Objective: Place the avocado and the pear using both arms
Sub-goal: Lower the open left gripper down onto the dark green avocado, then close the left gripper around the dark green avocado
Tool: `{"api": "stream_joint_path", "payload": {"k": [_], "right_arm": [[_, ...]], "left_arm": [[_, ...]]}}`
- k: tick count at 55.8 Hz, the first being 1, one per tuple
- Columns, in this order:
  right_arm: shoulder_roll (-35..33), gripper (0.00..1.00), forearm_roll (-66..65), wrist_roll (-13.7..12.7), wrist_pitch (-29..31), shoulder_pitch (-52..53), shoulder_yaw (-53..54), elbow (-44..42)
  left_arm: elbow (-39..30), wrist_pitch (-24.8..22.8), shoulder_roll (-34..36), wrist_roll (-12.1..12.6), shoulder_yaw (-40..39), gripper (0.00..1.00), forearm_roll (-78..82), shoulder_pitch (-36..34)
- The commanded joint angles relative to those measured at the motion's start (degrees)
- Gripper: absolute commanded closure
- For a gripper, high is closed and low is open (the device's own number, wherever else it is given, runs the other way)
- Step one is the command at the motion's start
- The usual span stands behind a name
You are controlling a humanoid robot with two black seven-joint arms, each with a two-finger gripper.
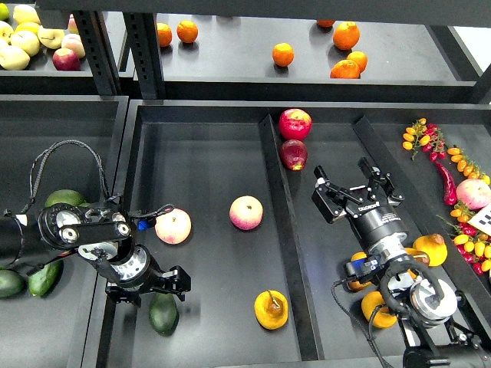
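The avocado (pixel 163 313) lies left of the pear (pixel 271 309) (same compartment), two peaches (pixel 173 226) behind them.

small white lettering on right gripper (pixel 355 188), too small to read, white tag (pixel 483 220) at right edge, unreadable

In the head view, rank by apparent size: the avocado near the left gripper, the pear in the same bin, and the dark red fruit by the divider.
1. avocado
2. pear, close to it; unsure
3. dark red fruit, farther away
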Motion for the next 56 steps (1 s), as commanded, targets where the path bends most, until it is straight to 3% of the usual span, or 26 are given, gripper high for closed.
{"api": "stream_joint_path", "payload": {"k": [1, 33, 56], "right_arm": [[0.0, 0.0, 0.0, -0.09, 0.0, 0.52, -0.08, -0.02], [0.0, 0.0, 0.0, -0.09, -1.23, 1.93, 0.01, -0.02], [0.0, 0.0, 0.09, -0.09, -1.23, 1.93, -0.08, 0.07]], "left_arm": [[0.39, 0.0, -0.15, 0.0, 1.06, 0.01, 0.03, 0.12], [2.5, 0.0, -2.88, 0.0, 2.38, 0.01, 0.47, 1.35], [3.73, 0.0, -4.2, 0.0, 2.38, 0.14, 0.3, 2.06]]}}
